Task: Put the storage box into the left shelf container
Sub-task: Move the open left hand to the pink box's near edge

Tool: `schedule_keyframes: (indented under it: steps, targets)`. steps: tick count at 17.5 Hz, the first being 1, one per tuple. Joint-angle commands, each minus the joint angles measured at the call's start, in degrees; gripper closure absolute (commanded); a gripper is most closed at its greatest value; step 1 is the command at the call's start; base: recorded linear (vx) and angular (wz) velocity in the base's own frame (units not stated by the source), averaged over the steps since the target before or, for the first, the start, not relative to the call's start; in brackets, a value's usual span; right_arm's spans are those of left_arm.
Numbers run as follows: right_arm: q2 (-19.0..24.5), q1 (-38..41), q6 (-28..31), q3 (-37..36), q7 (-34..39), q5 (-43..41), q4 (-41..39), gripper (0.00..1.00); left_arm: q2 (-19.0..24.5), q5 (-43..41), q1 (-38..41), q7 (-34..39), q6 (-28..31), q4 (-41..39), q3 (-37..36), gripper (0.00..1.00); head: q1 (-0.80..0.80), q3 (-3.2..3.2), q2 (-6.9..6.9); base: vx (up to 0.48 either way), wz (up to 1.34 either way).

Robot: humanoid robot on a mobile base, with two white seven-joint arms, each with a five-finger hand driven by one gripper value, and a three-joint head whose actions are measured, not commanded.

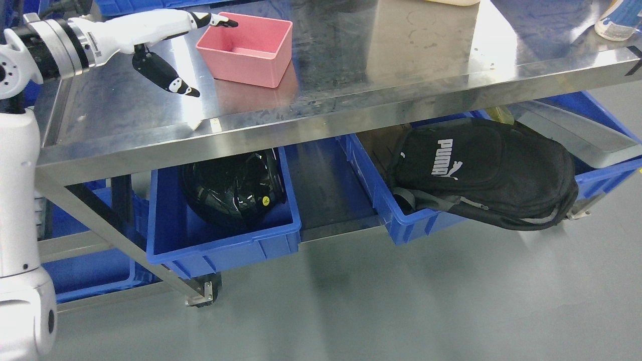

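A pink open-topped storage box [248,47] stands on the steel table top [381,65], toward its left half. My left hand [193,50] reaches in from the upper left and is open: the upper fingers [213,21] stretch over the box's far-left rim, and the black thumb [163,74] points down to the left of the box, apart from its wall. Below the table, on the lower shelf at the left, sits a blue container [225,240] with a glossy black helmet [233,188] inside.
A second blue bin [396,210] on the lower shelf at right holds a black backpack [481,170] that hangs over its front. A white bottle [619,20] stands at the table's far right. More blue crates [85,281] sit at lower left. Grey floor spreads in front.
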Motion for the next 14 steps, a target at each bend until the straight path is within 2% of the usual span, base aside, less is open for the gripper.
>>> schedule_keyframes:
  steps: [1,6,10,14]
  targets:
    - [-1.00,0.53,-0.02,-0.27,0.00,0.09,-1.00,0.00,-3.17,-6.15,-2.51,-0.44,0.81,9.16,-6.33,0.02,0.00,0.00,0.00,0.000,0.00]
    - [-1.00,0.53,-0.02,-0.27,0.00,0.09,-1.00,0.00,-9.93,-10.37,-3.83,1.65,0.20,16.72,-6.15,0.05,0.00,0.00,0.00,0.000,0.00]
    - [-1.00,0.53,-0.02,-0.27,0.00,0.09,-1.00,0.00,-12.31,-15.11,-5.76,5.88,0.20,22.43,-6.07,0.09,0.00,0.00,0.00,0.000,0.00]
    - [-1.00,0.53,-0.02,-0.27,0.00,0.09,-1.00,0.00,-14.51,-15.65,-5.94,9.83,0.20,25.07,-5.36,0.35,0.00,0.00,0.00,0.000,0.00]
